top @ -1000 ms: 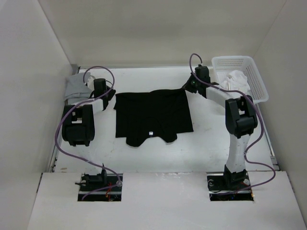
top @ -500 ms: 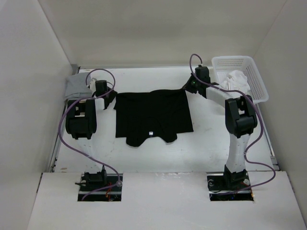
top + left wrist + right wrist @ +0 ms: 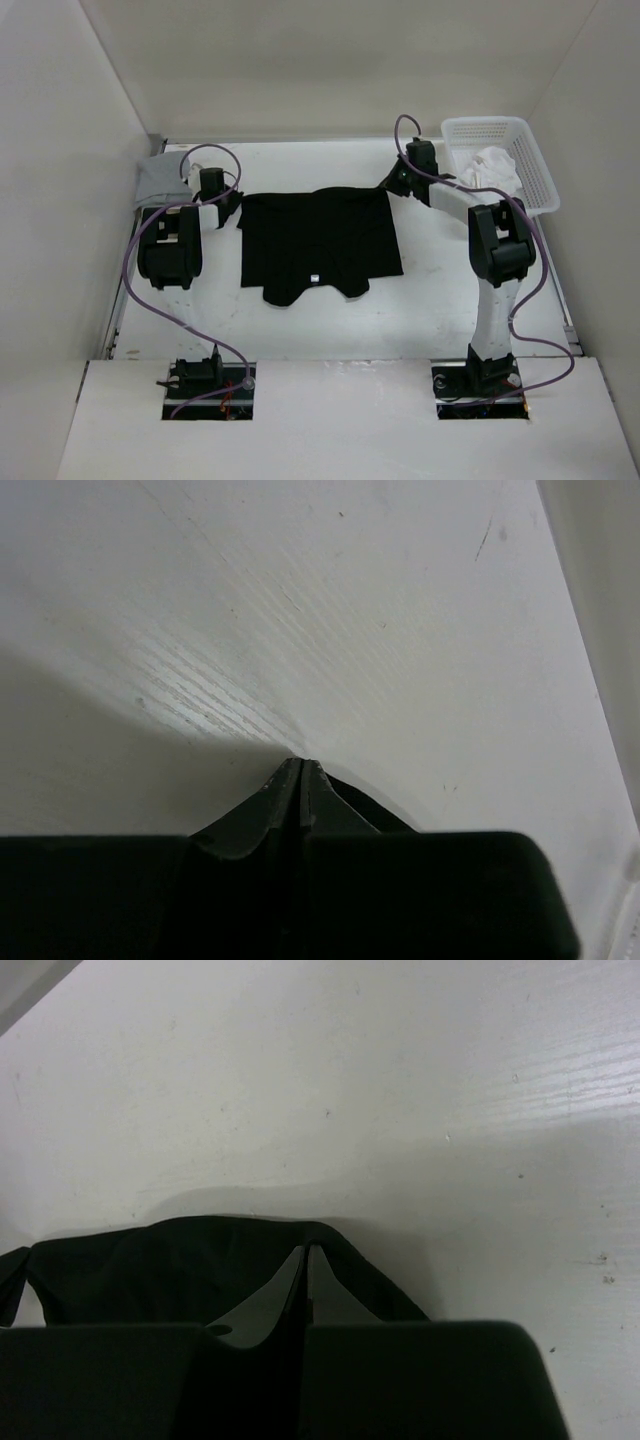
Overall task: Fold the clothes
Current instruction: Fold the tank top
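White table (image 3: 430, 300), black garment (image 3: 320, 240), left tool (image 3: 302, 764), right tool (image 3: 305, 1250) pinching far corners

My left arm (image 3: 168, 250) and right arm (image 3: 497, 250) are built alike: white tubular links joined by chunky black joint housings. Each rises from a small black mount at the near edge, the left base (image 3: 205, 378) and the right base (image 3: 480, 380) (both sit in square cut-outs). A thin purple cable (image 3: 127, 285) loops loosely along the left arm, and a second purple cable (image 3: 546, 272) trails the right. Up close, my left claw (image 3: 302, 765) and right claw (image 3: 306, 1252) each show two dark grey fingers (image 3: 255, 810), curved and tapering to thin tips, springing from a broad black block (image 3: 350, 1380).
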Controlling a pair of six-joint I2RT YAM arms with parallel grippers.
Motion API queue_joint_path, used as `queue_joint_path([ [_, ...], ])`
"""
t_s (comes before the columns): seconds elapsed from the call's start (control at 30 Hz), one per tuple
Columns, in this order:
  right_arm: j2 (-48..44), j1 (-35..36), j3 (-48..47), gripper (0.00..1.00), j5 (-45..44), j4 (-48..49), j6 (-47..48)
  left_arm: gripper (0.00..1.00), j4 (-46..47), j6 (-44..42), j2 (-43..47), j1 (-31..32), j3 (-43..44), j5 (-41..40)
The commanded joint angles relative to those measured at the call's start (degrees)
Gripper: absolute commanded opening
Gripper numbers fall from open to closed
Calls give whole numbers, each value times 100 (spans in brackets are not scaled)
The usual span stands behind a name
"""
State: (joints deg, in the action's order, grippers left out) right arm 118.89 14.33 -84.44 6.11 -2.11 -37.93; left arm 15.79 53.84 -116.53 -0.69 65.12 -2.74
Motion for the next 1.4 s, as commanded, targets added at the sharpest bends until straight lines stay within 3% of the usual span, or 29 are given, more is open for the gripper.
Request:
queue_joint_path([
  [0.0,-304,30,173,2,22,342,5,0,-32,-128,525,11,106,-296],
  [0.27,-1341,136,1025,2,-22,527,23,0,3,-208,1790,178,-666,-736],
  [0.63,-3221,391,3037,2,-180,932,-171,0,-49,-111,4136,372,-2705,-675],
  [0.97,-5085,435,4515,3,-330,686,-171,0,-1139,-199,6378,152,-3655,-359],
  [1.37,-6439,628,5561,3,-699,62,-372,0,-2923,-480,8611,-287,-4446,283],
])
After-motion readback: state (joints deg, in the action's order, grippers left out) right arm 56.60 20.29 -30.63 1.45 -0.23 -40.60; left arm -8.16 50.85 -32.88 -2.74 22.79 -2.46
